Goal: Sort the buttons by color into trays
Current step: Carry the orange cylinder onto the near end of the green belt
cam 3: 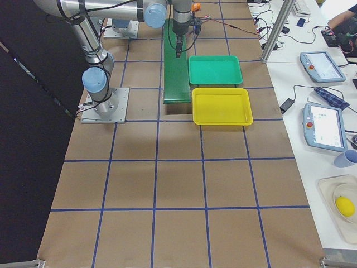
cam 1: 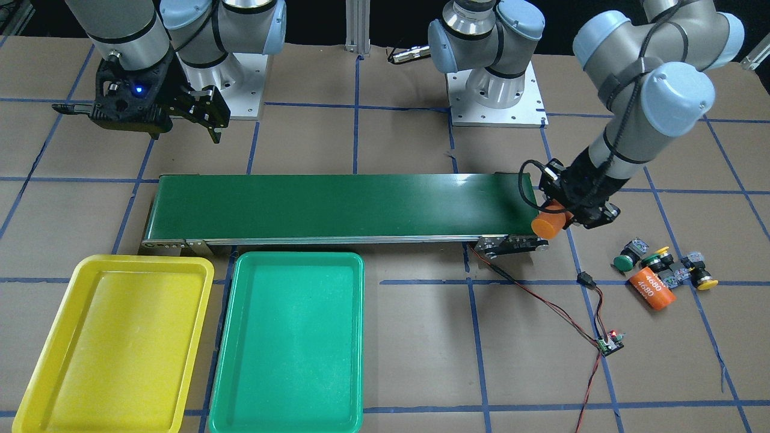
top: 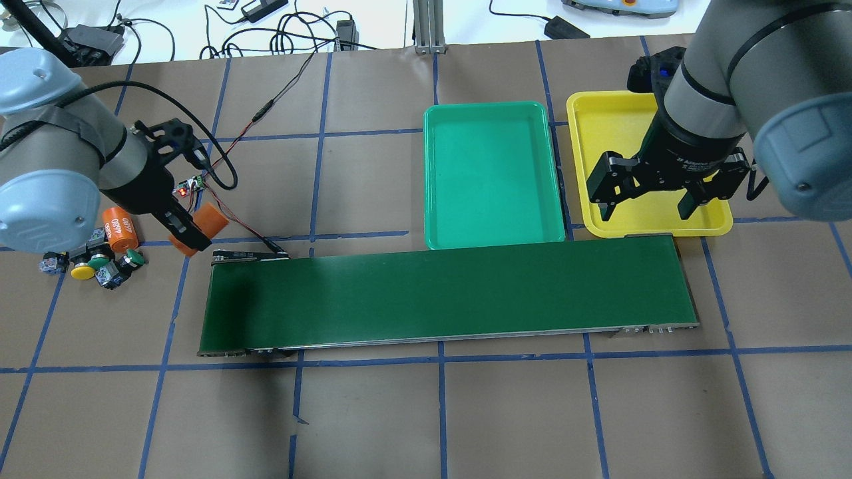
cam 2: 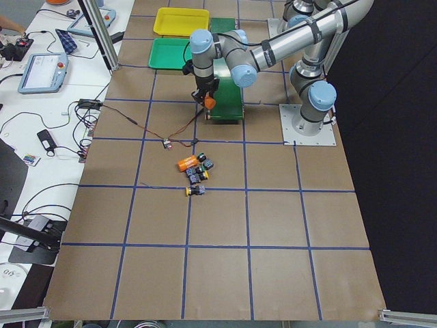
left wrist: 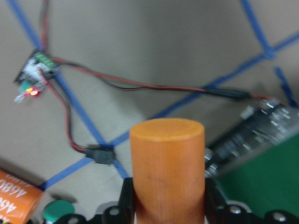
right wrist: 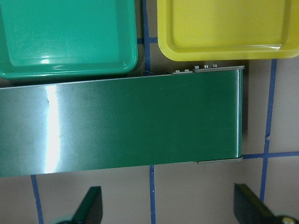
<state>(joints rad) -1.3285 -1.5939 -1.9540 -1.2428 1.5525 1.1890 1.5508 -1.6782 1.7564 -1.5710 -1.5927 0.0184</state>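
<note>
Four buttons lie in a cluster on the table by my left arm: green caps (cam 1: 623, 262) (top: 135, 257) and yellow caps (cam 1: 707, 284) (top: 82, 271). My left gripper (cam 1: 562, 219) (top: 190, 234) is shut on an orange cylinder (cam 1: 547, 224) (left wrist: 167, 172) and holds it just off the conveyor's end, apart from the buttons. My right gripper (top: 645, 203) (cam 1: 210, 120) is open and empty, above the conveyor's other end and the near edge of the yellow tray (top: 606, 133) (cam 1: 114, 343). The green tray (top: 492, 173) (cam 1: 289, 343) lies beside it. Both trays hold nothing.
A second orange cylinder marked 4680 (cam 1: 651, 288) (top: 121, 228) lies against the buttons. The long dark-green conveyor belt (top: 446, 293) (cam 1: 337, 204) runs between the arms. A small controller board (cam 1: 610, 344) with red and black wires lies near the conveyor's end.
</note>
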